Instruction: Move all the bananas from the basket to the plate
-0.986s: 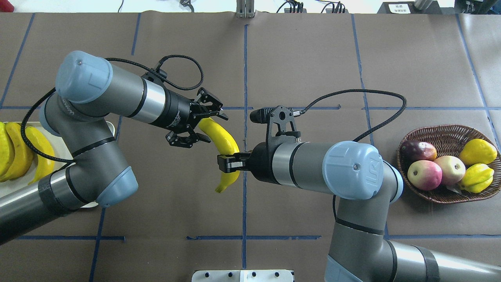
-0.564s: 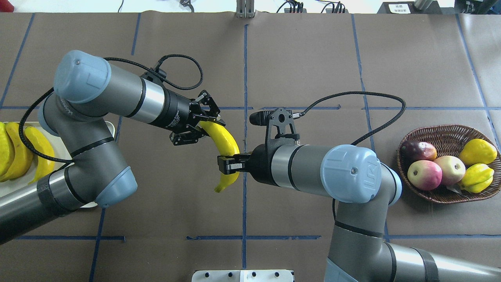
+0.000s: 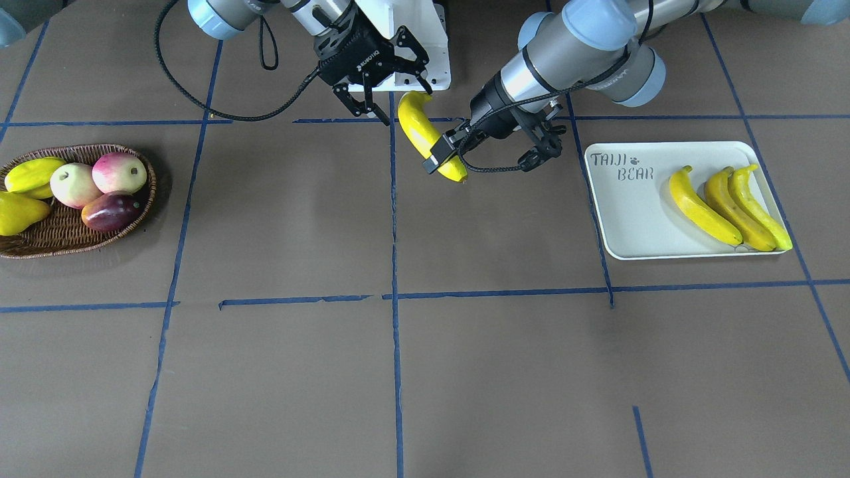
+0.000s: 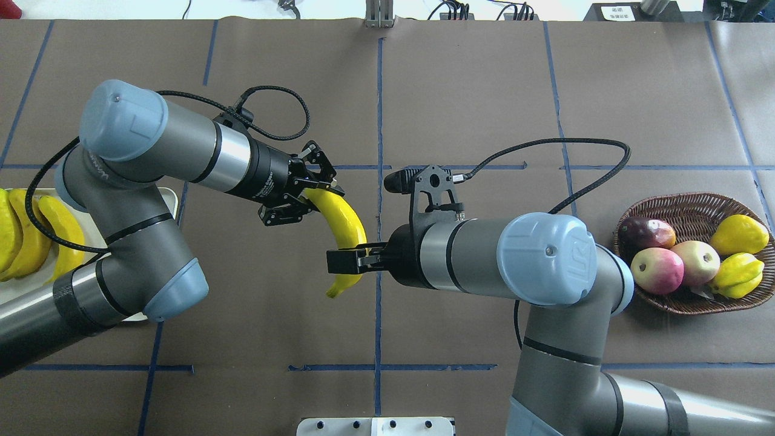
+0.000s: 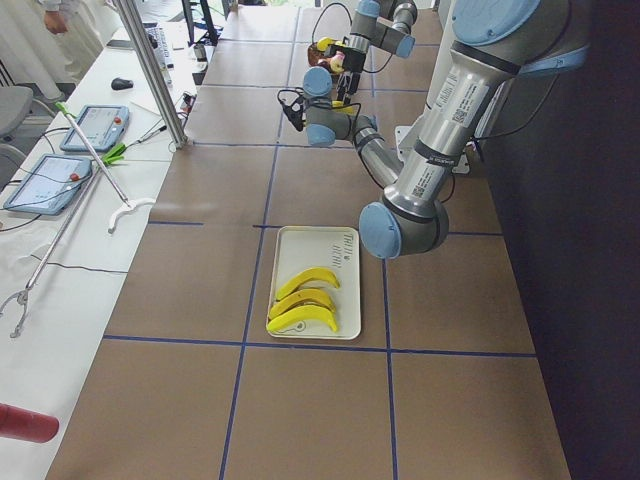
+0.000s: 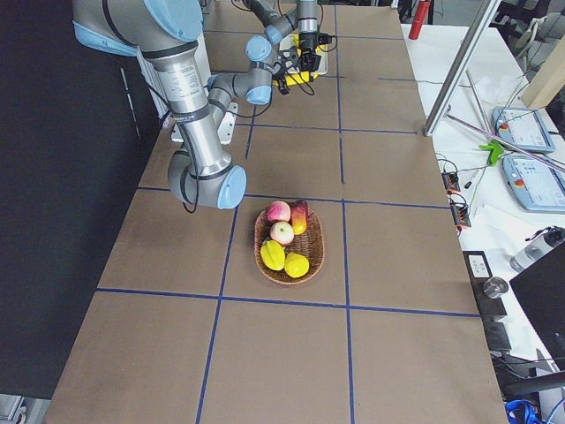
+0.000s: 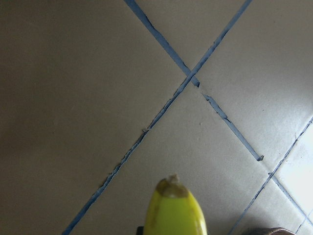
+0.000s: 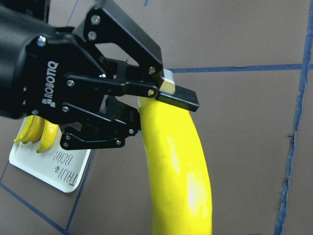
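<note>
1. Table [image 3: 465, 372]: brown, crossed by blue tape lines.
2. Plate [image 3: 624, 219]: lies at the robot's left end, carries three bananas [image 3: 730, 204] side by side.
3. Basket [image 3: 40, 240]: sits at the right end, holds assorted fruit [image 3: 118, 171].
4. Fourth banana [image 4: 350, 233]: hangs above mid-table, long axis running away from the robot, bow toward the basket, near tip pointing at the robot.
5. Left gripper [image 4: 312, 198]: clamped on the banana's far end.
6. Right gripper [image 3: 405, 105]: spread wide, fingers straddling the near end; contact impossible to tell.
</note>
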Controlling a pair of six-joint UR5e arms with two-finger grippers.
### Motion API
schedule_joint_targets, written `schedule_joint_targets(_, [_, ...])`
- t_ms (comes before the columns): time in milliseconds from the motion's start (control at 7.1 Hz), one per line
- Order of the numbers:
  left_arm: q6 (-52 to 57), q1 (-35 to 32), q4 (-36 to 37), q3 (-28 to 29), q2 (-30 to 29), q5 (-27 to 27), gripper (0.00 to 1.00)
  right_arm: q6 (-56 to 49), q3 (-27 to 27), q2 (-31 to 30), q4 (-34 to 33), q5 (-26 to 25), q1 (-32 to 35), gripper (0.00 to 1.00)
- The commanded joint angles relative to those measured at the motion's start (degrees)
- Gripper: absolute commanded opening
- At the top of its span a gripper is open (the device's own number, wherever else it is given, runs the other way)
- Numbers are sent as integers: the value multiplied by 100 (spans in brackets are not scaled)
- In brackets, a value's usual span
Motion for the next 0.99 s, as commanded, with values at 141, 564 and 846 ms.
schedule_joint_targets(141, [0,-251,52,-14,451,8,0,-14,343,-89,-1192,1165,706,99])
schedule_joint_targets(564, [682,-936,481,-40,1154,8,0,-329,685,-519,-2572,2114,1743,99])
schedule_joint_targets(846, [1402,-1350,518,20,1795,-1,0,-1502,756,-948,-3032,2215,2009,99])
